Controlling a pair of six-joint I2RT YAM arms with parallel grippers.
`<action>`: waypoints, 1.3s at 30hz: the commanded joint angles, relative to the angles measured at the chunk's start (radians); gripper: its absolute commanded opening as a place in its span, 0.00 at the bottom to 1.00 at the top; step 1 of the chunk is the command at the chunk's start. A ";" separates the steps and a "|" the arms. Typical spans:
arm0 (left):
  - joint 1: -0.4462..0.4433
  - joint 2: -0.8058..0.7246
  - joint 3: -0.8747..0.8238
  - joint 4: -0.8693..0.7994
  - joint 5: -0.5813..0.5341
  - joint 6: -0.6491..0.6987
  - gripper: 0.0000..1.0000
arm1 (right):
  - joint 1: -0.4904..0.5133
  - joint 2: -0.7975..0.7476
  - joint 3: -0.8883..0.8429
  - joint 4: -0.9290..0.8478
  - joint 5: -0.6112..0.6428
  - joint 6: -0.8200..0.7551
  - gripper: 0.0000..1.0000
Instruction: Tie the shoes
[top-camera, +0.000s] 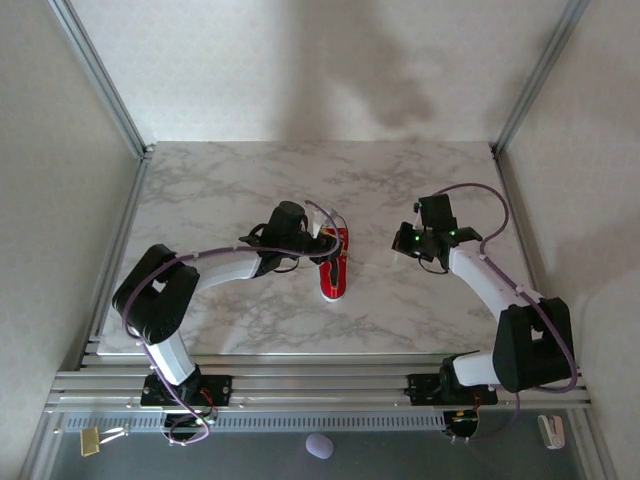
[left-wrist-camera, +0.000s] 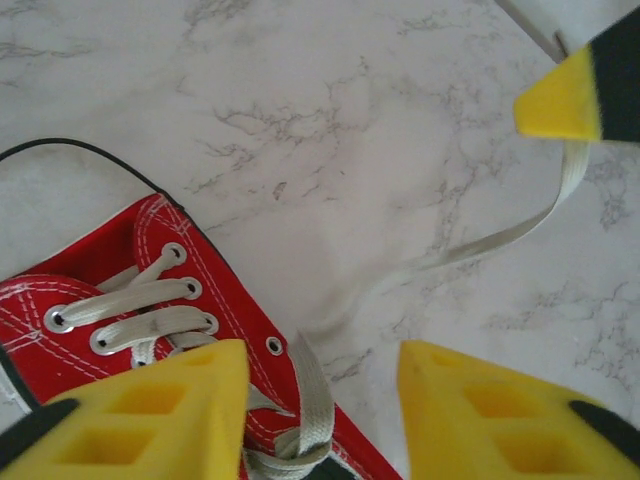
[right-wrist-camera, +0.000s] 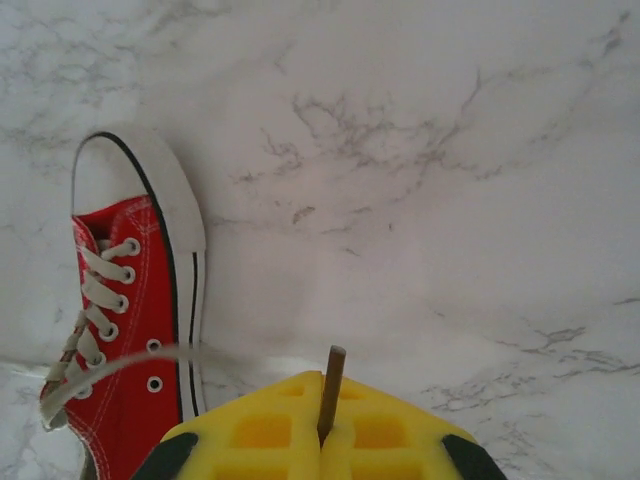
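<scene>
So the red sneaker (top-camera: 334, 272) sat about mid-tabletop (top-camera: 230, 190), long axis running near edge to far edge, white toe cap (right-wrist-camera: 130, 160) aimed at the far edge and tipped a hair right. The right fingers (right-wrist-camera: 260, 435) were pinched on the tip of one lace (left-wrist-camera: 480, 245), stretched toward the right edge. The left fingers (left-wrist-camera: 150, 410) hung partway apart over the eyelets (left-wrist-camera: 274, 346), clamping nothing.
</scene>
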 joint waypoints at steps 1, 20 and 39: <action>0.003 -0.021 0.023 0.002 0.043 0.027 0.39 | 0.000 -0.097 0.111 -0.012 0.070 -0.045 0.00; 0.000 0.038 0.102 -0.065 0.109 0.097 0.83 | 0.002 -0.165 0.349 0.046 -0.233 0.068 0.00; -0.005 0.067 0.104 -0.041 0.148 0.083 0.38 | 0.002 -0.170 0.400 0.066 -0.280 0.110 0.00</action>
